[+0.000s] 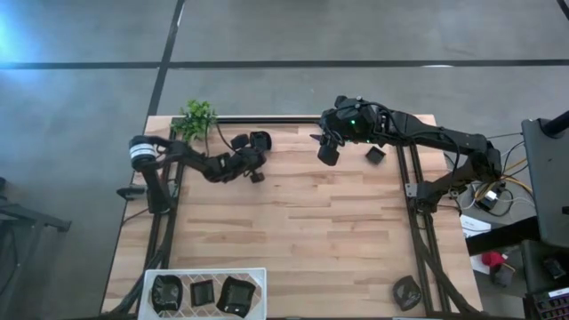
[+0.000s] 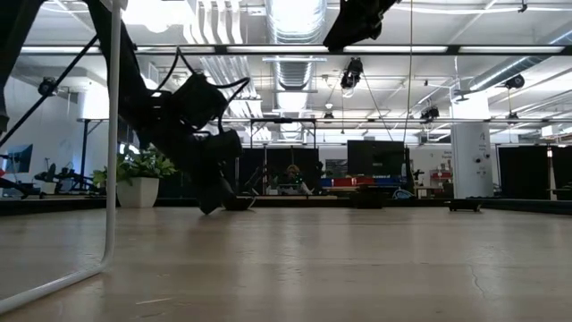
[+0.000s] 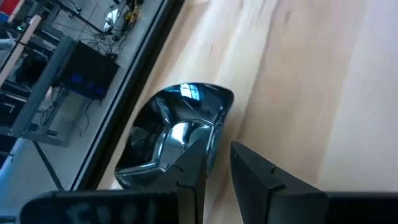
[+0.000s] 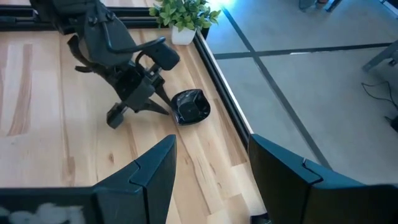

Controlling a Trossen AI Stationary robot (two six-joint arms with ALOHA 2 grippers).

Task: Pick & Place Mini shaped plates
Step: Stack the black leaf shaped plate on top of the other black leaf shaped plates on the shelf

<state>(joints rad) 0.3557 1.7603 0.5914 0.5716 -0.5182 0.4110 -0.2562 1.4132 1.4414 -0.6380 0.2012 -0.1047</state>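
A glossy black mini plate (image 3: 177,127) lies flat on the wood by the table's far rail; it also shows in the other views (image 1: 260,140) (image 4: 191,106) (image 2: 238,204). My left gripper (image 3: 216,152) (image 1: 256,176) is down at the table beside the plate. A narrow gap remains between its fingers: one finger stands over the plate's hollow, the other outside its rim. My right gripper (image 4: 211,155) (image 1: 327,153) hangs open and empty, well above the far part of the table (image 2: 357,22). My left gripper has one finger (image 3: 191,168) in front of the plate's near rim (image 3: 212,140), coming in low and slanting. Bare wood shows in the gap between the fingers. Whether either finger touches the rim, I cannot tell. The plate rests on the table.
A white tray (image 1: 148,277) at the near left corner holds three black plates. Another plate (image 1: 375,154) lies right of my right gripper, and one (image 1: 407,292) sits by the near right edge. A potted plant (image 1: 197,118) stands at the far left corner. Bare wood fills the table's middle.
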